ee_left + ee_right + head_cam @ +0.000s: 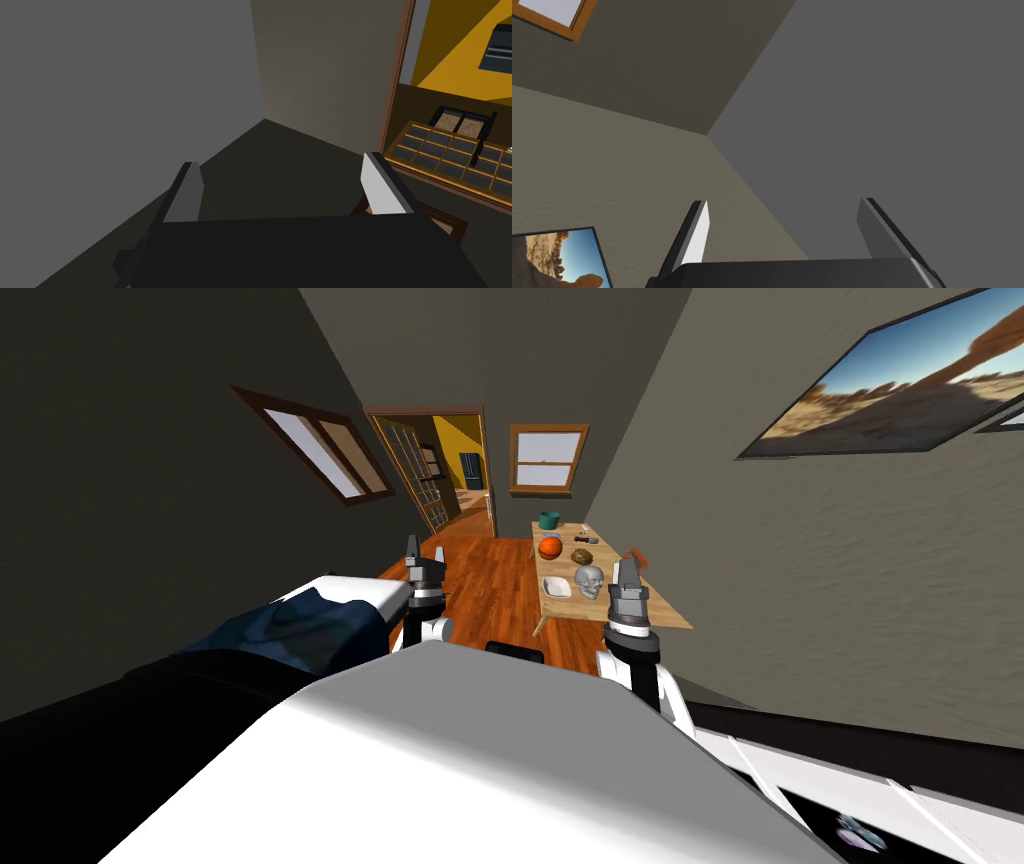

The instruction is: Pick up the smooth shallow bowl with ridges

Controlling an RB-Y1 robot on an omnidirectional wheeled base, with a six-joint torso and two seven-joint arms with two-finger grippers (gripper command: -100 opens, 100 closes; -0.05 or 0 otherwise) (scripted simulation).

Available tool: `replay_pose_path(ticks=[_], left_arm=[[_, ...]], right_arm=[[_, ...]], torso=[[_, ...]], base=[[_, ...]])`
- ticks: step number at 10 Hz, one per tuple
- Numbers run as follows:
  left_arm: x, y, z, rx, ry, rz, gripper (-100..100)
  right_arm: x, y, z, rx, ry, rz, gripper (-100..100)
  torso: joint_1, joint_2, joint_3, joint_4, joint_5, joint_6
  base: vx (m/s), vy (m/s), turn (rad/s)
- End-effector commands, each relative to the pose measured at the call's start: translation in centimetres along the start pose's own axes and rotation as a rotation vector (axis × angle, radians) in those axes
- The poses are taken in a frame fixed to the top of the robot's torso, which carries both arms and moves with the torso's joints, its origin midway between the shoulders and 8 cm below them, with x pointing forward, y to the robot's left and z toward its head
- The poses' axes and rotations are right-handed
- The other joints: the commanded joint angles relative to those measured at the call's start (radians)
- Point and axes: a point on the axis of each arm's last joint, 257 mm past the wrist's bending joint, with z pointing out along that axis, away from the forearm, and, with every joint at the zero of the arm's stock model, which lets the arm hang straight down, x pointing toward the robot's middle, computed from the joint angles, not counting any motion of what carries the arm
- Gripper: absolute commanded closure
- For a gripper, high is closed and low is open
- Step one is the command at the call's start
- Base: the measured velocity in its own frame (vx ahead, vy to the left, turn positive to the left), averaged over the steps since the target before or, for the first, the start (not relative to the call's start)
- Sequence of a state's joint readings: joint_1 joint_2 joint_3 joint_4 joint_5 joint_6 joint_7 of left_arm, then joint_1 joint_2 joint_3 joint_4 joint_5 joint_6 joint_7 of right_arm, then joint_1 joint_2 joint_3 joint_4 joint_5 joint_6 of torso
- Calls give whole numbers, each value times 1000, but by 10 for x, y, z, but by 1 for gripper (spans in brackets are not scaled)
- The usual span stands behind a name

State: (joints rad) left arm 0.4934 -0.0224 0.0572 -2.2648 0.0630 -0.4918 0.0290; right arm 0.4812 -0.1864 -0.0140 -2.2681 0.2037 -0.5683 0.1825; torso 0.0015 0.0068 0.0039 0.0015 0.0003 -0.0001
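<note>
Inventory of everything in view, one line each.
bowl: 1, white, table's near end
skull: 1, grey, beside bowl
ball: 1, orange, behind bowl
lump: 1, brown, behind skull
pot: 1, teal, table's far end
table: 1, light wood, by right wall
windows: 2, wood-framed, far and left walls
door: 1, wood, open, far wall
picture: 1, desert scene, right wall
left gripper: 1, grey fingers, open, above floor
right gripper: 1, grey fingers, open, before table

A white shallow bowl [557, 586] sits upright near the wooden table's [662, 614] near end — just beside a grey skull [590, 580].
</note>
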Motion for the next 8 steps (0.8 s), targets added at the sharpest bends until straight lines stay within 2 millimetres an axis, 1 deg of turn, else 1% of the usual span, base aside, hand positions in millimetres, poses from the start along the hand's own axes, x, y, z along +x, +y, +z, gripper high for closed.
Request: replay_pose_path(ticks=[1, 3, 5, 8], left_arm=[[0, 0, 0, 0, 0, 0, 0], [0, 0, 0, 0, 0, 0, 0], [0, 0, 0, 0, 0, 0, 0], [0, 0, 0, 0, 0, 0, 0]], right_arm=[[6, -25, -9, 52, 52, -84, -100], [14, -55, -25, 126, 119, -194, -100], [20, -89, -45, 208, 193, -316, -100], [28, -141, -88, 338, 329, -511, -100]], torso=[[0, 0, 0, 0, 0, 0], [1, 0, 0, 0, 0, 0], [0, -1, -1, 0, 0, 0], [0, -4, -2, -1, 0, 0]], base=[[-107, 48, 135], [-93, 48, 166], [-66, 37, 166], [-28, 47, 175]])
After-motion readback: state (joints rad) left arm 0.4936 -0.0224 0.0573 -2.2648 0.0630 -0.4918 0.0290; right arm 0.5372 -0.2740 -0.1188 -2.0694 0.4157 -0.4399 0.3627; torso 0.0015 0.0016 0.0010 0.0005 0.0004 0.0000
